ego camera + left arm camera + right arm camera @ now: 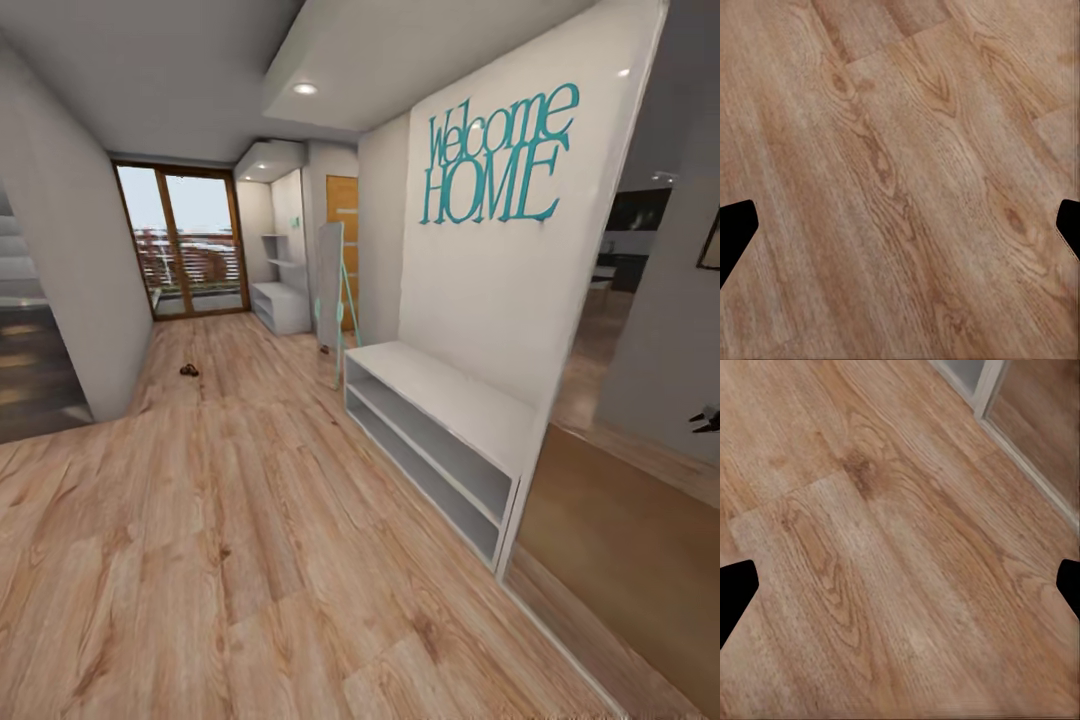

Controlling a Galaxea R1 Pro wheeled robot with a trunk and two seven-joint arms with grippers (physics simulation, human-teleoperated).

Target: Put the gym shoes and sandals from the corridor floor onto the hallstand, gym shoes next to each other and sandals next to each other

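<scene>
Head view: we look down a corridor with a plank floor (250, 560). The white rack (430, 440), a low bench with two open shelves, stands against the right wall under the teal "Welcome HOME" sign (495, 155), and its top and shelves look bare. Far down the floor, well apart from the rack, lies a small dark thing (188, 371), perhaps the sandals; it is too small to tell. A glass door (185, 240) closes the far end, with another white unit (280, 305) near it.

On the left wrist view our left claw (900, 232) has its tips spread wide over bare floor. Our right claw (900, 592) is equally spread, holding nothing, with the rack's corner (975, 379) nearby.
</scene>
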